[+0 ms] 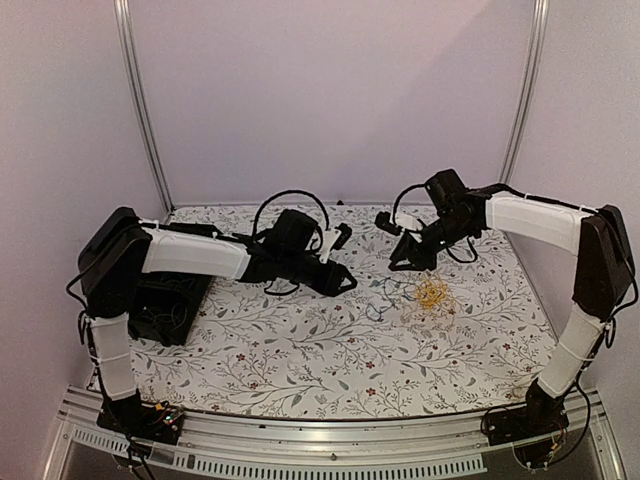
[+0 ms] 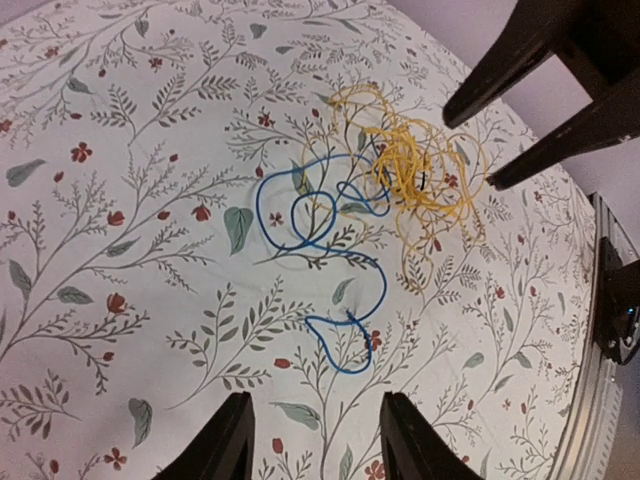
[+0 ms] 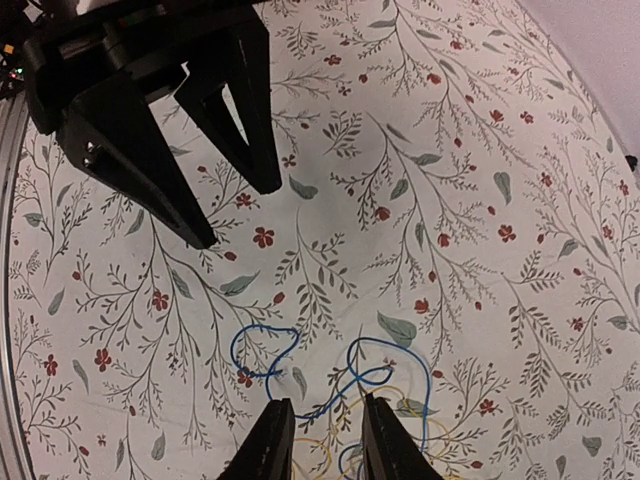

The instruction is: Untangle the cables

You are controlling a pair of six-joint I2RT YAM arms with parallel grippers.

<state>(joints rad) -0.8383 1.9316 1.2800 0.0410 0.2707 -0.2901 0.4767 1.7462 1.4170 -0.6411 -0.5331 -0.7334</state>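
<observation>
The cables lie on the flowered tablecloth between my two grippers. A thin blue wire (image 2: pixel 322 232) curls in loose loops. Its far end runs into a tangled yellow bundle (image 2: pixel 420 172) with paler strands at its rim. From above, the yellow bundle (image 1: pixel 432 293) sits right of centre. My left gripper (image 2: pixel 318 445) hovers open just short of the blue wire's near loop, nothing between its fingers. My right gripper (image 3: pixel 325 445) is open above the blue wire (image 3: pixel 268 352) and the edge of the yellow strands, gripping nothing. Its dark fingers (image 2: pixel 520 60) hang over the bundle.
A black box (image 1: pixel 165 305) sits on the cloth beside the left arm. Pale walls and metal posts (image 1: pixel 140 100) close in the table on three sides. An aluminium rail (image 1: pixel 330 440) runs along the near edge. The left gripper (image 3: pixel 238 215) faces the right wrist camera.
</observation>
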